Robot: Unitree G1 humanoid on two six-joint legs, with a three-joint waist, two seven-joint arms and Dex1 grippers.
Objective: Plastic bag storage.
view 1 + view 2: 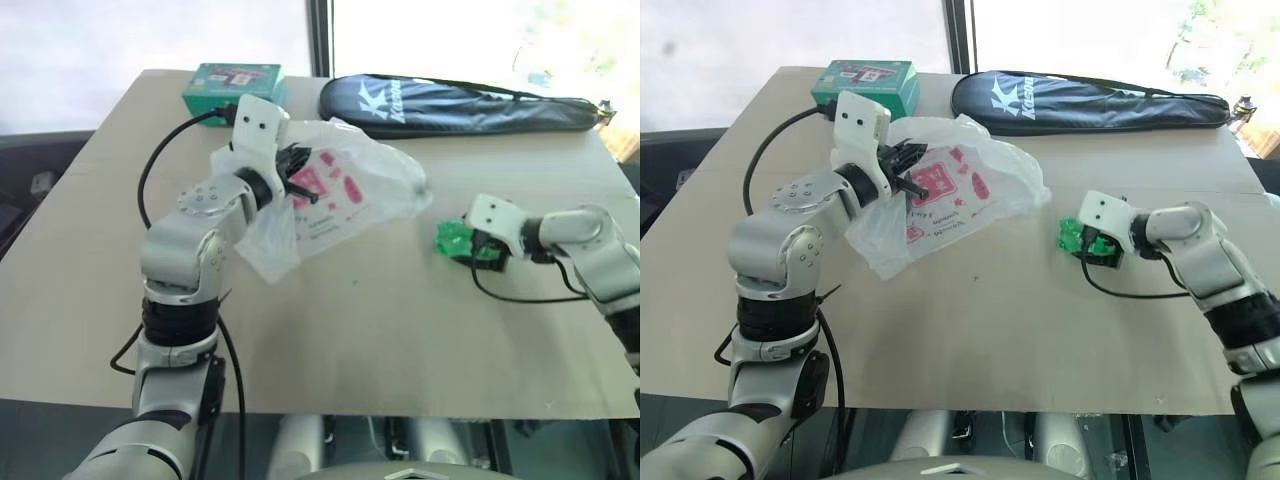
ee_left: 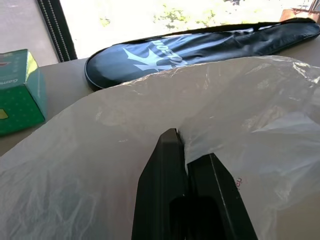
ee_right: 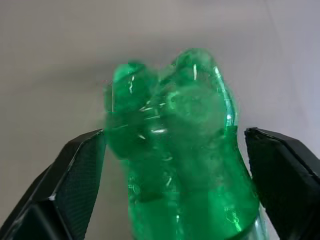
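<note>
Two grippers working; left gripper point(image 1: 908, 172) pinched tight on a fold of the plastic bag point(image 1: 960, 190), bag hanging off its fingertips and draping down onto the table point(image 1: 990, 330); right gripper point(image 3: 175, 165) spread wide, fingers point(image 3: 75, 175) either side of a green clear plastic piece point(image 3: 175, 150), gaps on both sides, so not yet gripped.

Bag judged near weightless, limp, crinkly, slippery film; no stiffness, will sag and billow with any swing; likely to slide out of a shallow pinch; tears possible if snagged. Best hold: gathered bunch of several layers near the mouth or a handle loop, deep between the fingers, not a single sheet edge; current pinch looks like a bunched fold, acceptable.

Left forearm raised, wrist roughly level, pointing across toward the right arm; green box point(image 1: 865, 85) just behind it, black racket cover point(image 1: 1090, 100) beyond the bag. Right arm low, angled down at the table, well apart from the bag.
</note>
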